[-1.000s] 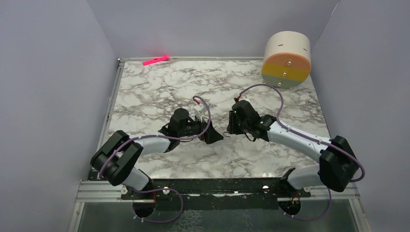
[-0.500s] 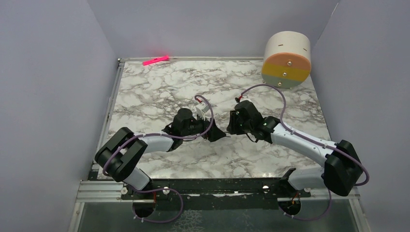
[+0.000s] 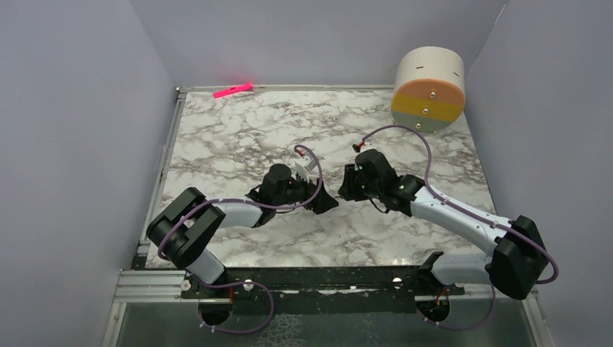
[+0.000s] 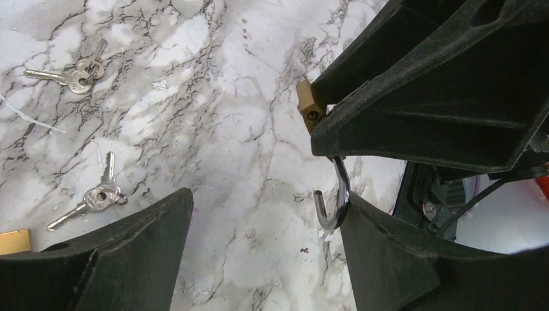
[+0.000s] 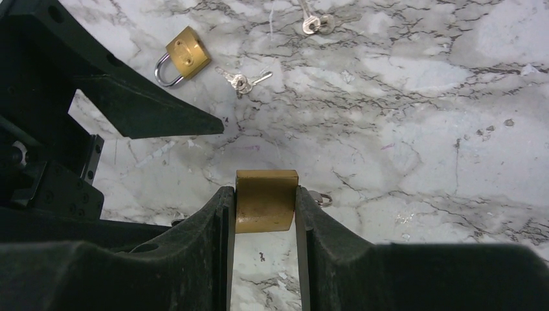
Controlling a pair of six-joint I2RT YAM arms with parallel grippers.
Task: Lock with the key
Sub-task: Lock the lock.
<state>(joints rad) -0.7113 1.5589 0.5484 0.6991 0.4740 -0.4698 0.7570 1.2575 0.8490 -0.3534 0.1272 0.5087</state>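
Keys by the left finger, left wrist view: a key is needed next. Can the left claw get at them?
Probably yes. The keys lie bare on the marble, the left claw is open and empty, and the right claw with the padlock is off to the other side.

A white tabletop veined in grey marble fills the middle of the top view, boxed in by plain lilac-grey walls at 9, 12 and 3 o'clock. A black rail runs along the table's edge at 6 o'clock, and a thinner metal strip runs along the edge at 9 o'clock. A pink sliver lies at 11 o'clock, and a round drum banded cream, orange, yellow and grey sits at 1 o'clock. The light is even and soft, with faint shadows
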